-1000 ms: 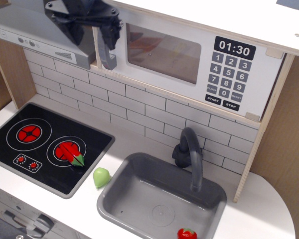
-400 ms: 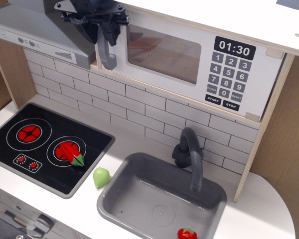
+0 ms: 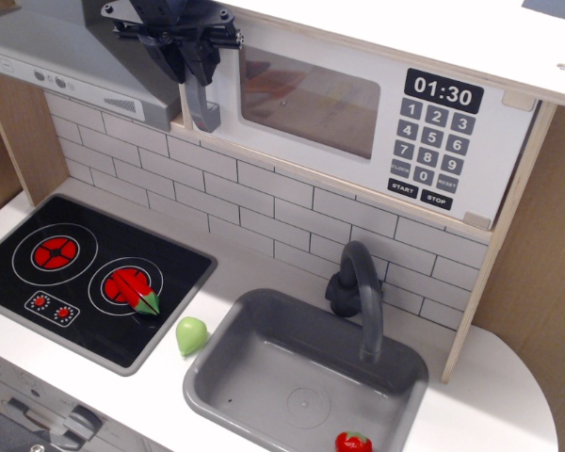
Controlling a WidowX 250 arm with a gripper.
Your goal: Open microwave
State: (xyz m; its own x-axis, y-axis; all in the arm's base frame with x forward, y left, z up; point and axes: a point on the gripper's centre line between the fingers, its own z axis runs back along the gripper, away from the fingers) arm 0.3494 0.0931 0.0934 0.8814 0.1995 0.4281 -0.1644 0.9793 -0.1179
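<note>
The white microwave [image 3: 358, 104] sits under the top shelf, with a clear window, a black clock display reading 01:30 and a grey keypad. Its door looks closed. The grey vertical bar handle [image 3: 204, 111] is at the door's left edge. My black gripper [image 3: 196, 68] hangs at the handle's top end. Its fingers [image 3: 180, 58] stand on either side of the bar and close in on it. The handle's upper part is hidden behind the fingers.
A grey slanted range hood [image 3: 66, 66] is just left of the gripper. Below are a black two-burner hob [image 3: 75, 273], a green toy vegetable [image 3: 191, 334], a grey sink [image 3: 301, 377] with a dark tap [image 3: 358, 292] and a red toy strawberry [image 3: 353, 442].
My gripper has shifted a little right and turned, so its fingers now straddle the handle's top. The microwave door has not moved.
</note>
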